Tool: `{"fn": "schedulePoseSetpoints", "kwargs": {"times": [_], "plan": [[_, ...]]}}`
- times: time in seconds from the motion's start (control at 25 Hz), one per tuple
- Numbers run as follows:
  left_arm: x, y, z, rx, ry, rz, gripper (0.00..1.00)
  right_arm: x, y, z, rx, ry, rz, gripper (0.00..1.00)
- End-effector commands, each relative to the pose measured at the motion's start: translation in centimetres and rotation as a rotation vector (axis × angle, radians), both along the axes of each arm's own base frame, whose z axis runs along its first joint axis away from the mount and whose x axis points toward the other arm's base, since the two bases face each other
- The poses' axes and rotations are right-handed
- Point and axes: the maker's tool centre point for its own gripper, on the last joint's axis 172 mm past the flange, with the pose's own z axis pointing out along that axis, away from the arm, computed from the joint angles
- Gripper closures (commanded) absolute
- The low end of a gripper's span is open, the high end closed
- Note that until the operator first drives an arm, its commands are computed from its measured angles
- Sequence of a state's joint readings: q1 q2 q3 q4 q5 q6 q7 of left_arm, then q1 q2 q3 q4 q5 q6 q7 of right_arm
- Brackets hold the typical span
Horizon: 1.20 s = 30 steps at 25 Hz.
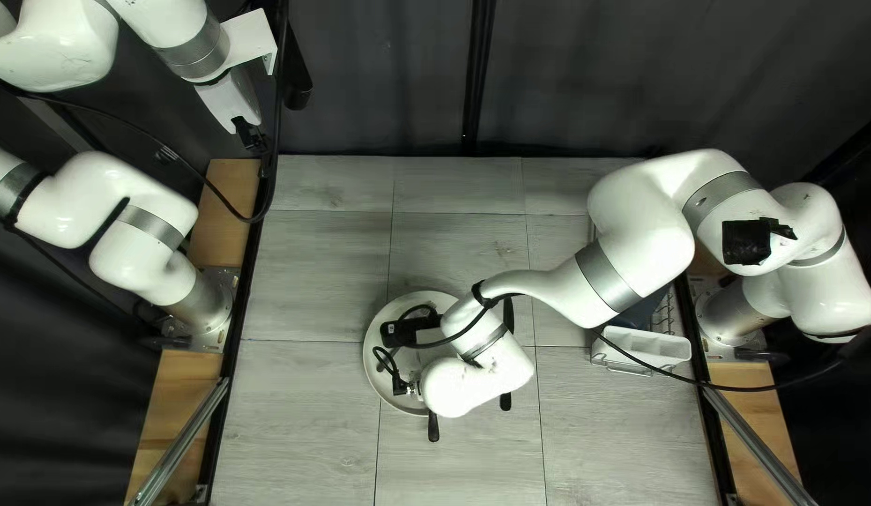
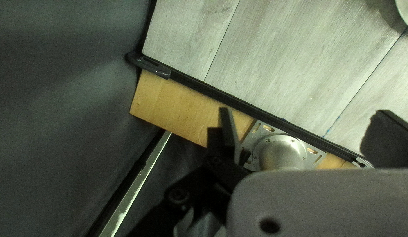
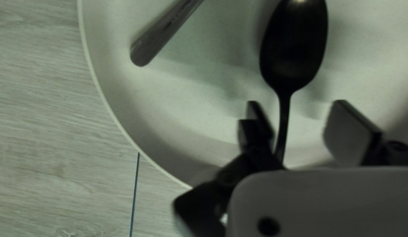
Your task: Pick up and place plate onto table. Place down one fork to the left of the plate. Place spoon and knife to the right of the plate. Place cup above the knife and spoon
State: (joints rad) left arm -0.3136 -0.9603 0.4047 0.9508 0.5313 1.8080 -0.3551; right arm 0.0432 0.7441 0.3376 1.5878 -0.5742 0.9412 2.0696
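At the top left view's upper left, the left gripper (image 1: 251, 136) has its fingers apart. Just below centre, the right gripper (image 1: 424, 389), fingers spread either side of a glossy black spoon's (image 3: 294, 48) slim handle, hovers over the round off-white plate (image 1: 373, 361).

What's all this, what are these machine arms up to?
A robot seems to be setting a table. Its right gripper hangs open over the plate, with the spoon between its fingers but not clamped. Another utensil's handle shows over the plate too. The left gripper is open and holding nothing, off by the table's left edge.
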Motion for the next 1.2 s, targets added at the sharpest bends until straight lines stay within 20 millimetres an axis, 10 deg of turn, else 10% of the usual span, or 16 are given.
{"fn": "schedulePoseSetpoints", "kwargs": {"times": [0.04,0.4,0.72,1.2], "plan": [[0.0,0.0,0.0,0.0,0.0,0.0,0.0,-0.2,0.2,0.8,0.0,-0.004,-0.011,1.0],[0.0,0.0,0.0,0.0,0.0,0.0,0.0,-6.7,-2.5,9.7,-0.079,-0.037,-0.094,1.0],[0.0,0.0,0.0,0.0,0.0,0.0,0.0,-15.1,-5.8,8.3,-0.092,-0.027,-0.21,1.0],[0.0,0.0,0.0,0.0,0.0,0.0,0.0,-18.1,-7.1,6.1,-0.166,-0.026,-0.219,1.0]]}}
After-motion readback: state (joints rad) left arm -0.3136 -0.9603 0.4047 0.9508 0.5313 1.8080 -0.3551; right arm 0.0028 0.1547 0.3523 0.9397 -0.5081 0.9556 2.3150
